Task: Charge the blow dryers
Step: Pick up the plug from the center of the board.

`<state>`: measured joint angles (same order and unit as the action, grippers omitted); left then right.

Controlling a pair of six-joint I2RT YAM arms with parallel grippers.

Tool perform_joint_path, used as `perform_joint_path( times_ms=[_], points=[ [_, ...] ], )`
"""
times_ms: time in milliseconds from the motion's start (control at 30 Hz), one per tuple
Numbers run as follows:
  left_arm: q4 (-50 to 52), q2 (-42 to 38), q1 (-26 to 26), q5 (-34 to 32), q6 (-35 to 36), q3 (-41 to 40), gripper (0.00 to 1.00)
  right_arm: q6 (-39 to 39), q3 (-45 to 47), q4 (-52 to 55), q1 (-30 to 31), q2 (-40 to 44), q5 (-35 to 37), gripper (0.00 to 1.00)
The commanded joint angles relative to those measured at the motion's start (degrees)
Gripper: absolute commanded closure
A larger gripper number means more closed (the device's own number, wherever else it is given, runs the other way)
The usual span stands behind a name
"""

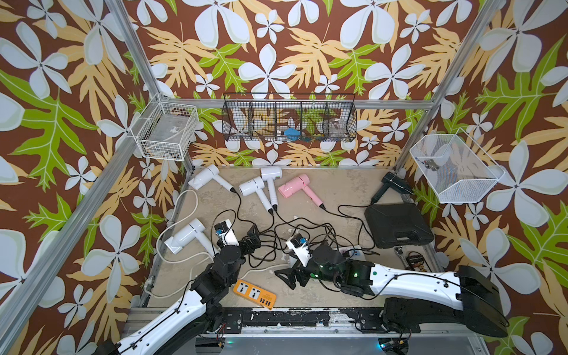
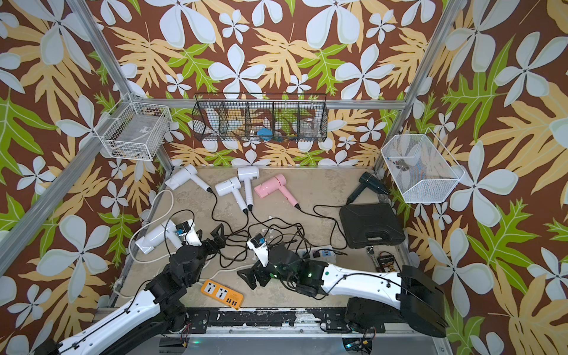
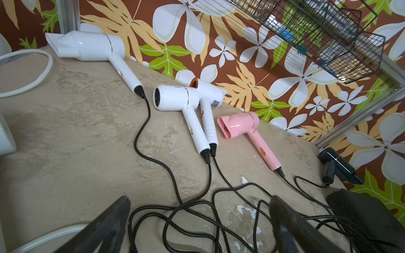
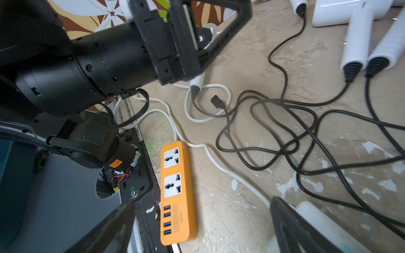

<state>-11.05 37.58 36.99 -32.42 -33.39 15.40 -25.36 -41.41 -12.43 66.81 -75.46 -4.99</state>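
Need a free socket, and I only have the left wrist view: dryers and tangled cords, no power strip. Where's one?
Observer: An orange power strip lies at the table's near edge, beside the right gripper.
Operator: Are its sockets free?
Observer: Both are empty in the right wrist view.
Operator: Any plug lying loose?
Observer: Yes, one black plug lies unplugged on the table.
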Motion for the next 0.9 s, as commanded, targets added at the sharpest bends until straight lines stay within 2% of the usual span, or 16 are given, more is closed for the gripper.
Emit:
perform_joint_path(
  times_ms=[0, 133, 300, 400, 500, 867],
  points=[
    [-1.7, 1.3, -2.4, 3.0, -2.2, 0.0, 0.0, 2.7, -3.0, -3.6, 0.0, -4.3, -3.1, 0.06],
    [-1.4, 3.0, -9.1, 9.2, -5.1, -0.7, 0.0, 3.8, -8.2, -3.4, -1.2, -11.7, -5.2, 0.14],
    [-3.8, 7.7, -20.9, 22.9, -8.9, -2.3, 0.0, 3.4, -14.5, -3.9, -3.2, -20.7, -9.6, 0.26],
    [-5.8, 10.9, -25.6, 28.8, -10.5, -3.1, 0.0, 3.6, -18.6, -3.6, -4.0, -25.9, -12.0, 0.36],
    [-7.3, 13.0, -27.7, 31.6, -11.5, -3.7, 0.0, 3.8, -22.7, -3.1, -4.8, -30.9, -14.2, 0.45],
    [-10.5, 16.0, -35.0, 37.2, -14.2, -6.1, 0.0, 2.1, -35.9, -2.1, -7.7, -45.8, -21.9, 0.51]
  ],
)
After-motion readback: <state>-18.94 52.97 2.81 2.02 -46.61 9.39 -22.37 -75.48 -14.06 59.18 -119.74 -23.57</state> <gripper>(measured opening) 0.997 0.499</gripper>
